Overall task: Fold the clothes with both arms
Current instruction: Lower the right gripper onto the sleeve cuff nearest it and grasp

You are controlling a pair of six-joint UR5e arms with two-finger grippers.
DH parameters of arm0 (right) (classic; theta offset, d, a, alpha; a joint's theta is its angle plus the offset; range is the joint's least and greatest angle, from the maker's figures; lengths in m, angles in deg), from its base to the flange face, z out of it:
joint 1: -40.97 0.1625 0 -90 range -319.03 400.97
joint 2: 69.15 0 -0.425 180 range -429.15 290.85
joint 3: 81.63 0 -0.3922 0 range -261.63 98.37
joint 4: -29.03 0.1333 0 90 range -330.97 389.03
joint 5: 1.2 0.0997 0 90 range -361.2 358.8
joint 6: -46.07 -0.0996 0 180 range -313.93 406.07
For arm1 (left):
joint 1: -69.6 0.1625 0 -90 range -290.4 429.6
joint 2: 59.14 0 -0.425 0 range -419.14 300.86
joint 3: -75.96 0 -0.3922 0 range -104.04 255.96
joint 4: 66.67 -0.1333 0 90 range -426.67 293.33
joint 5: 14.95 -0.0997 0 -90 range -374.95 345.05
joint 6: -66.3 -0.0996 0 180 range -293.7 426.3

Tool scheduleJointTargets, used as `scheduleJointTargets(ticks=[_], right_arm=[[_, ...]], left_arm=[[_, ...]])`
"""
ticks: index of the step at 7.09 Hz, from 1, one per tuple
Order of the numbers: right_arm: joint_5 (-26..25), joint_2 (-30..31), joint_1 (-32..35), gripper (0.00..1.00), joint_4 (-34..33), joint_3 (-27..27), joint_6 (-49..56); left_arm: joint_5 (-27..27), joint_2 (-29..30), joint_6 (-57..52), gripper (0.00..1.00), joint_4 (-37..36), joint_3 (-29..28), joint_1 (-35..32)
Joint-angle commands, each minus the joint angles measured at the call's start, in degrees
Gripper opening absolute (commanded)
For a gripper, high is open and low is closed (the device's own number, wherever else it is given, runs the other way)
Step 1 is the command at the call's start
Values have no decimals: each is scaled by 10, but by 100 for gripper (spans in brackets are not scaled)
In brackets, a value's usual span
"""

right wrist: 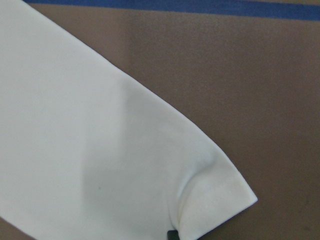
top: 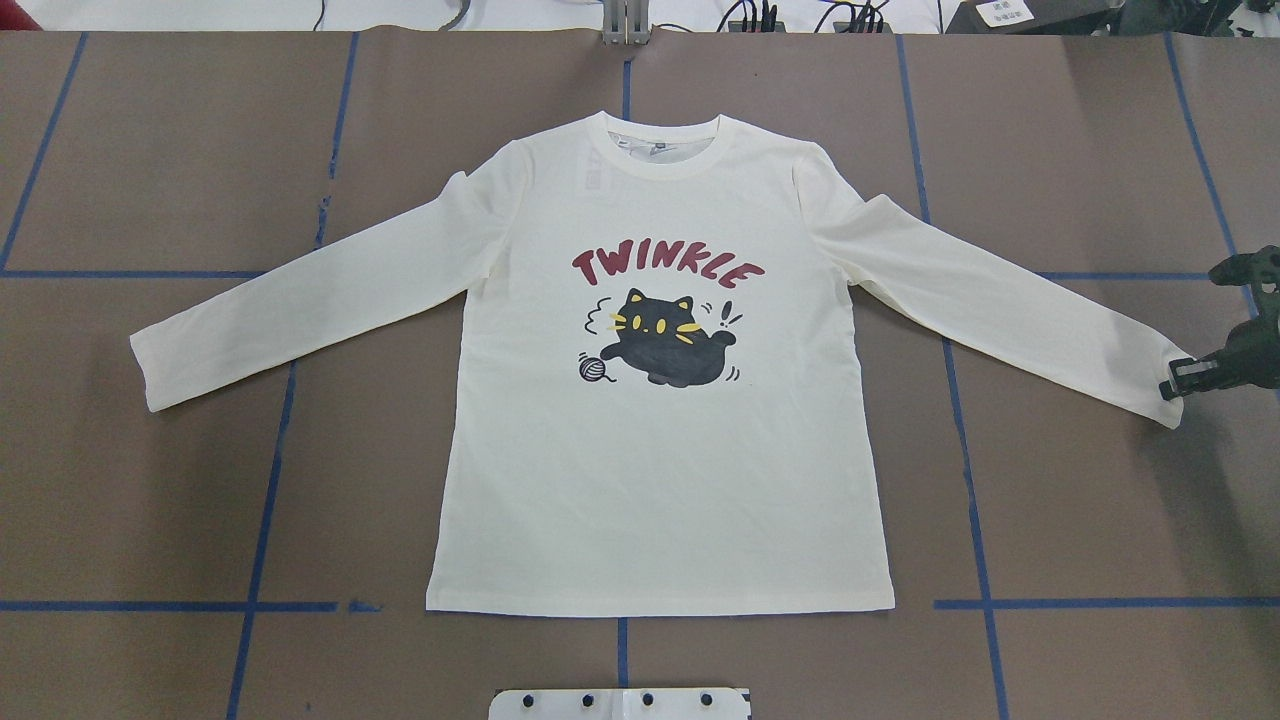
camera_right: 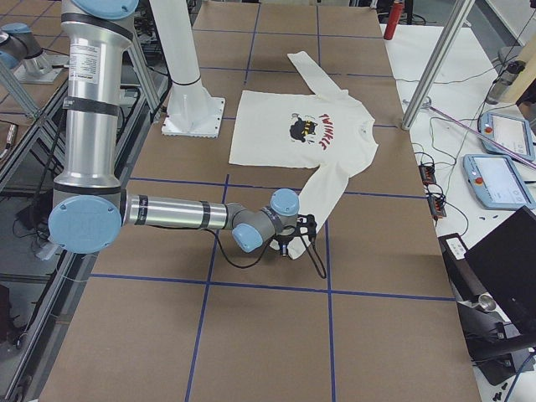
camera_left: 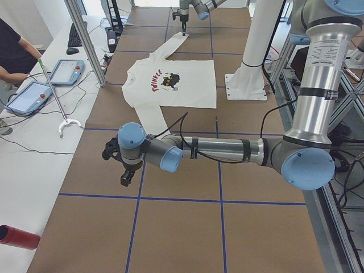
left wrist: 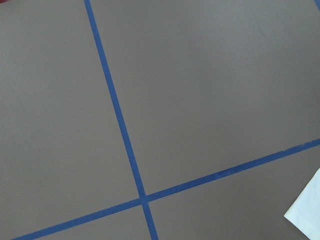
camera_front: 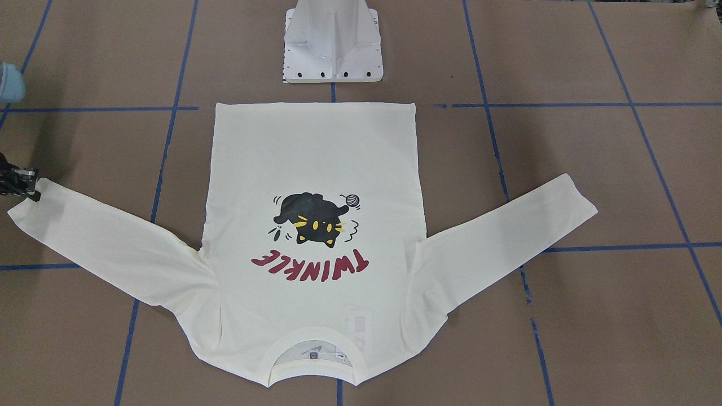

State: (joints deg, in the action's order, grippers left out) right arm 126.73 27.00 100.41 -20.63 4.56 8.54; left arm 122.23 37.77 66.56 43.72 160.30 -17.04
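Shirt [top: 660, 480] is lying flat, print up, right gripper [top: 1182, 379] touching one cuff [top: 1150, 385], left gripper [camera_left: 126, 175] hovering beyond the other; the left's jaws are open, the right's closing.

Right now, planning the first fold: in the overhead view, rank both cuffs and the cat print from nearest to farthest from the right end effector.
1. Right cuff: at the right end effector, view's right edge.
2. Cat print: view's middle.
3. Left cuff: far left.
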Motion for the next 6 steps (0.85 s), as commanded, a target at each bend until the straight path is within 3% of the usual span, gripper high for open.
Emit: scheduleJointTargets(ticks=[1, 3, 6], right_arm=[[1, -3, 8, 0, 1, 7, 0], [2, -17, 11, 0, 4, 48, -3], [26, -176, 11, 0, 4, 44, -211]], left_arm=[[-1, 0, 0, 100, -1, 5, 0], [1, 0, 0, 100, -1, 8, 0], [4, 0, 1, 100, 0, 15, 0]])
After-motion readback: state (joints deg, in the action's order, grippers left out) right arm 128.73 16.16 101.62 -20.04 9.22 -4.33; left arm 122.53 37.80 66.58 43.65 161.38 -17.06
